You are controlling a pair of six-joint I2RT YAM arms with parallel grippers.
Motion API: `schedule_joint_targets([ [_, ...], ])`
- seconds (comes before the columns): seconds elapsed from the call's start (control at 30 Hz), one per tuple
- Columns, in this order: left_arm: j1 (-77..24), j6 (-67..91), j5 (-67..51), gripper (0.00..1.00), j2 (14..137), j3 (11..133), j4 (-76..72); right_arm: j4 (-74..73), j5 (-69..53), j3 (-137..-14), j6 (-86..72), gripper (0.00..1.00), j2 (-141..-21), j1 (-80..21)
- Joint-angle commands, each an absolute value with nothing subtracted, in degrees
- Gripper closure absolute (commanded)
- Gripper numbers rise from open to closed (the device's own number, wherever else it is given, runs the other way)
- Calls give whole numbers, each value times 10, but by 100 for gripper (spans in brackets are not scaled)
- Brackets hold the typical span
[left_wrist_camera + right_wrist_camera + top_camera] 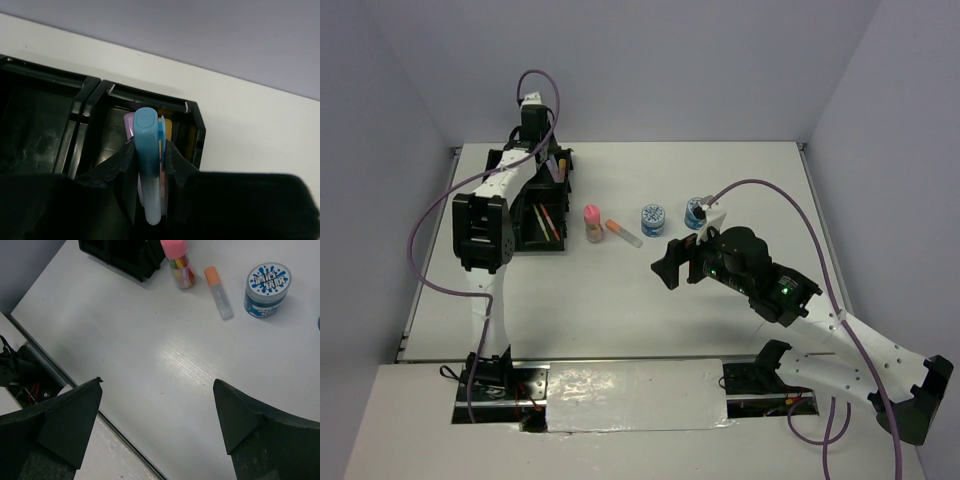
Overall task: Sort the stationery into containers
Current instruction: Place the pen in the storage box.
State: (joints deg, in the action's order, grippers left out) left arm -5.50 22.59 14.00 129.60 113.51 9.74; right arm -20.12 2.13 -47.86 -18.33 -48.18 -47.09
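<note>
Left claw (150, 151) pinches a light-blue marker (147, 135) over the tray (194, 111); right claw (157, 382) gapes wide, empty.

the black divided tray (535, 247) sits far left, with a thin orange pen (551, 222) in a near compartment. a light-blue marker (148, 170), pinched in the left gripper (150, 150), hangs over a far compartment that holds what looks like a pink marker (128, 125). right of the tray stands a pink-capped tube (592, 222). beyond it lie an orange-capped marker (623, 232), a round blue-patterned tin (653, 219) and a second tin (696, 212).
</note>
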Motion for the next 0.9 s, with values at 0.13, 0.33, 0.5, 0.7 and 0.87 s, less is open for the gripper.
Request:
schedule_joint_targets([
  [0.13, -53, 247, 142, 68, 1272, 1048, 27, -167, 18, -466, -171, 0, -483, -468],
  [0.33, -53, 268, 163, 14, 1215, 1042, 44, -164, 23, -465, -163, 0, -499, -468],
  [0.5, -52, 279, 145, 1, 1122, 1063, 60, -133, 12, -479, -152, 0, -556, -461],
  [0.7, -51, 302, 147, 1, 1014, 1104, 174, -95, -20, -559, -99, 1, -705, -424],
  [0.87, -44, 362, 111, 1, 822, 973, 257, -131, -27, -704, -14, 15, -881, -406],
])
